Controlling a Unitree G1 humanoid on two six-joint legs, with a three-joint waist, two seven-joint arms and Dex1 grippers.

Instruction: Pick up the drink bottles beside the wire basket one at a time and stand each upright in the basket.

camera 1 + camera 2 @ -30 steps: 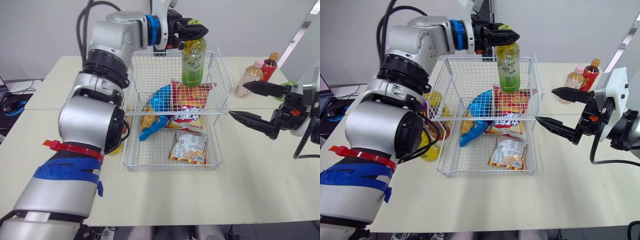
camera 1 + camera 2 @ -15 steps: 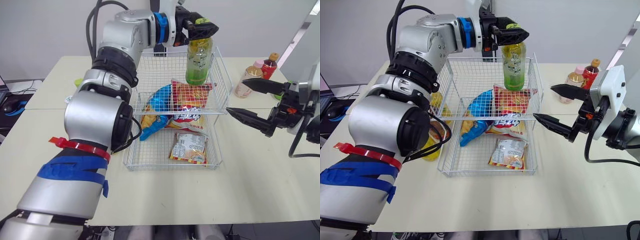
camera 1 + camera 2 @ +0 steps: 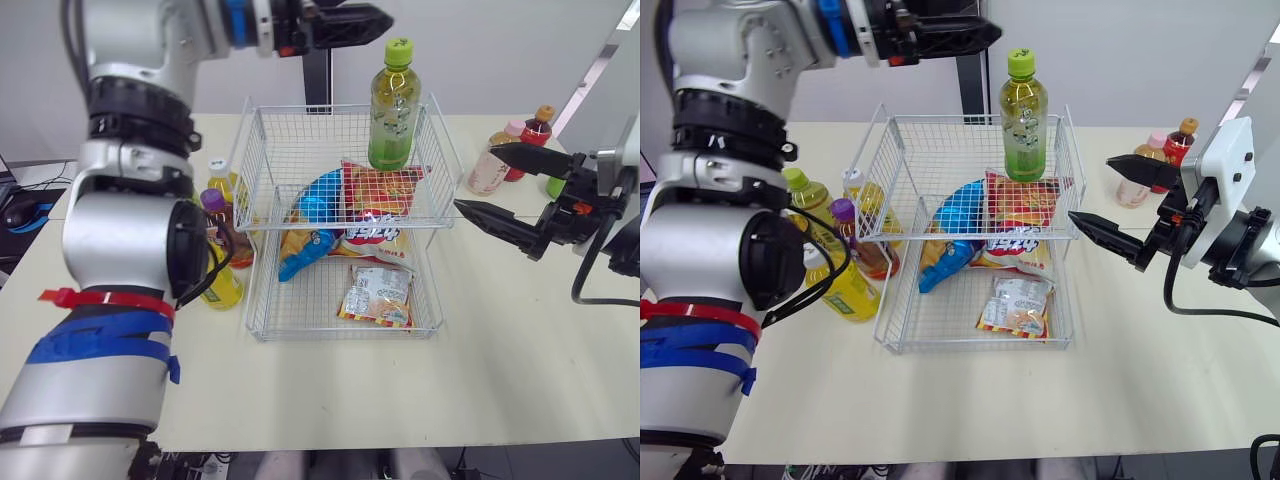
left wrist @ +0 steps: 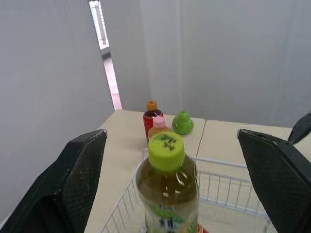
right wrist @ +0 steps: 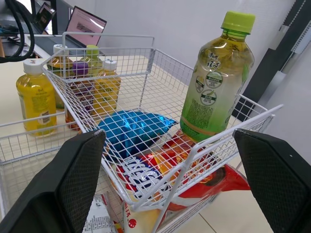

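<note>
here the green tea bottle (image 3: 391,110) stands upright in the far right corner of the wire basket (image 3: 345,334), its lime cap above the rim and no finger touching it. the left gripper (image 3: 375,20) hangs high over the far left of the basket, level with the cap and just left of it; its two black fingers (image 4: 80,170) are spread wide, and in the left wrist view the bottle shows between them but apart from both. the right gripper (image 3: 1091,188) hovers over the table (image 3: 500,340) just right of the basket, pointing toward it, with its fingers likewise well apart and holding nothing.

inside the basket lie snack packets: a blue packet (image 3: 318,200) and a red packet (image 3: 385,185) in the far half, with the bottle's base just behind the red one, and a small pale packet (image 3: 378,295) flat in the near half.

to the left of the basket, close against its wires, five bottles stand on the table: a yellow bottle (image 3: 840,285) nearest, a purple-capped bottle (image 3: 855,235) behind it, then two white-capped bottles (image 3: 862,195) and a green-capped bottle (image 3: 805,195). far right of the basket, well apart from it, stand a pink-capped bottle (image 3: 492,160) and an orange-capped bottle (image 3: 535,135) side by side, with a small green object (image 4: 182,122) near them.
</note>
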